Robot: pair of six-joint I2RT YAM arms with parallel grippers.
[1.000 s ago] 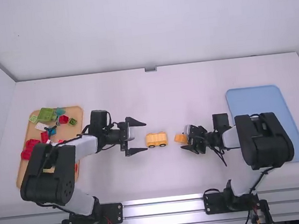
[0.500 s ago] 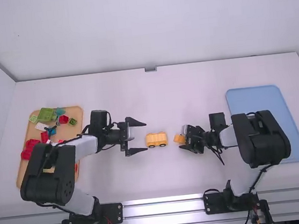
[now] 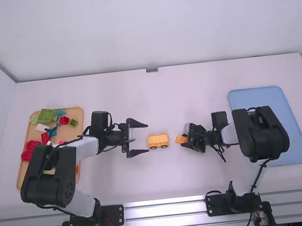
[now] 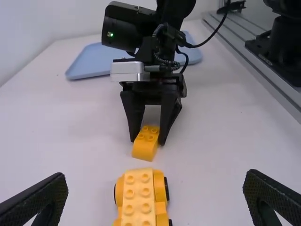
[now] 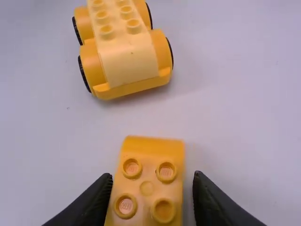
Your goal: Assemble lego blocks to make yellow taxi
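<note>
With left pincer (image 3: 148, 138) wide, the yellow block (image 5: 146, 189) between the right pincer's closing fingers should be squared above the nine-o'clock chassis (image 3: 158, 140).

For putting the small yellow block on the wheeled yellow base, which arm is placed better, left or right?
Probably the right, because the right tool is at the small yellow block, close to the wheeled yellow base. The left tool is open and empty, at the base's other end.

One yellow wheeled base (image 5: 127, 61), one yellow block (image 5: 147, 188) — and two trays (image 3: 256, 99).
</note>
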